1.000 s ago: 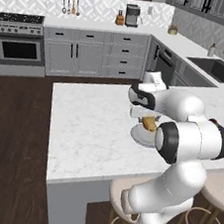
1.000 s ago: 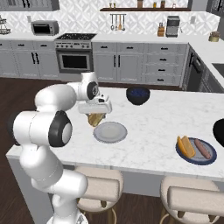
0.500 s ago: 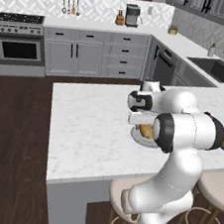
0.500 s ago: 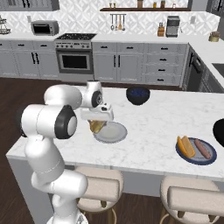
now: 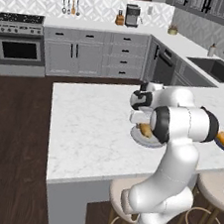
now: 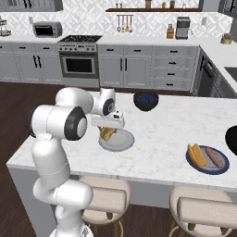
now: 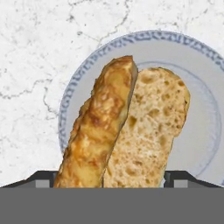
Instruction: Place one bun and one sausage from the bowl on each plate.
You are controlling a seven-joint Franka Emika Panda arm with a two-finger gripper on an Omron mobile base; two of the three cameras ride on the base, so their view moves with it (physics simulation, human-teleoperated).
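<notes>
My gripper (image 7: 111, 177) is shut on a split golden bun (image 7: 127, 131), which hangs upright between the fingers just above the light grey plate (image 7: 76, 92). From the right base view the gripper (image 6: 108, 130) holds the bun (image 6: 107, 134) over the left edge of that plate (image 6: 122, 141). The left base view has the bun (image 5: 144, 130) above the plate (image 5: 149, 141) too. Farther right, the dark blue plate (image 6: 207, 167) carries a bun (image 6: 196, 154) and a sausage (image 6: 214, 157). An edge of the black bowl (image 6: 233, 139) peeks in at the far right.
A small deep dark blue bowl (image 6: 146, 100) stands at the back of the marble island (image 6: 162, 120). Stools (image 6: 104, 200) line the near side of the island. The counter's near edge runs just below the plates.
The gripper has carried the bun to the right and down, from beside the grey plate to just over its left part. The plates have not moved.
</notes>
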